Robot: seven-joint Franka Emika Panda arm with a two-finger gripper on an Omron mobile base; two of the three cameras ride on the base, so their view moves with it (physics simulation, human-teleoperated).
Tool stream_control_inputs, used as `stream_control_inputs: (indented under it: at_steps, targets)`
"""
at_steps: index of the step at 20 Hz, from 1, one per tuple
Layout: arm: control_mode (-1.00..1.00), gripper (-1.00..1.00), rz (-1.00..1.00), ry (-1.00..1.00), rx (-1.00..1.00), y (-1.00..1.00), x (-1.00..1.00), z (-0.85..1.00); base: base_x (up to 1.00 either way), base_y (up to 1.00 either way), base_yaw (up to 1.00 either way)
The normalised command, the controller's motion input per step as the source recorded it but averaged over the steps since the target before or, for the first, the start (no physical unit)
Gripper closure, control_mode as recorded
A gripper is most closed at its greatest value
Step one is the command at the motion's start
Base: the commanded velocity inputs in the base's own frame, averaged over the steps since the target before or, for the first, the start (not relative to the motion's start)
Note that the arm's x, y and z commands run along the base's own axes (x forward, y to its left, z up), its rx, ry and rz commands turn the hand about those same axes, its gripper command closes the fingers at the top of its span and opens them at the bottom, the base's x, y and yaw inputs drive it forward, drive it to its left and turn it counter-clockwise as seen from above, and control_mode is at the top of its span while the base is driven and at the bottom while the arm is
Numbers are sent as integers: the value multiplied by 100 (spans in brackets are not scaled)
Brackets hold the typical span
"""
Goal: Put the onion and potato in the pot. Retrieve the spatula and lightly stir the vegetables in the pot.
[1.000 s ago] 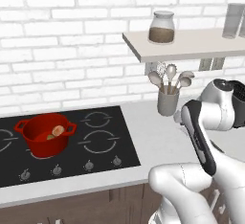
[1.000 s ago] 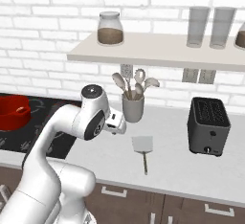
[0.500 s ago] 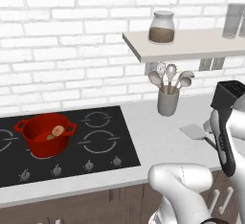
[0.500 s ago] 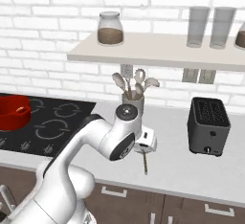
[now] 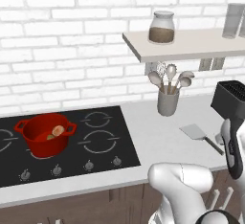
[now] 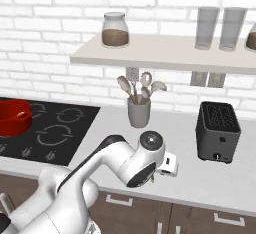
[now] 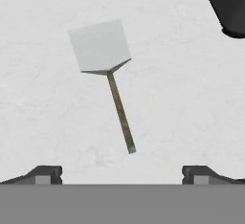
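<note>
One red pot (image 5: 46,133) sits on the hob holding two vegetables, one onion (image 5: 58,130) and one potato (image 5: 50,136). One spatula (image 7: 104,64) lies on the counter (image 5: 158,137), near one grey utensil holder (image 5: 168,102) with four round-headed utensils and one black toaster (image 6: 217,132). On the single shelf (image 6: 165,57) stand two brown-filled jars (image 6: 114,29) and two clear glasses (image 6: 220,28)
</note>
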Motion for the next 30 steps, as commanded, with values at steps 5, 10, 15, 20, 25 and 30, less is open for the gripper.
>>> stream_control_inputs:
  at_steps: [5, 10, 15, 20, 25, 30]
  targets:
    - [-100, -100, 0, -2, 0, -17, 0, -32, 0, 0, 0]
    - [-100, -100, 0, 0, 0, 0, 0, -29, 0, 0, 0]
    - [-100, -100, 0, 0, 0, 0, 7, -27, 0, 0, 0]
    - [-100, -100, 0, 5, 0, 0, 49, -21, 0, 0, 0]
    - [-100, -100, 0, 8, 0, -6, 37, -27, 0, 0, 0]
    - [-100, -100, 0, 4, 0, -26, 13, -29, 0, 0, 0]
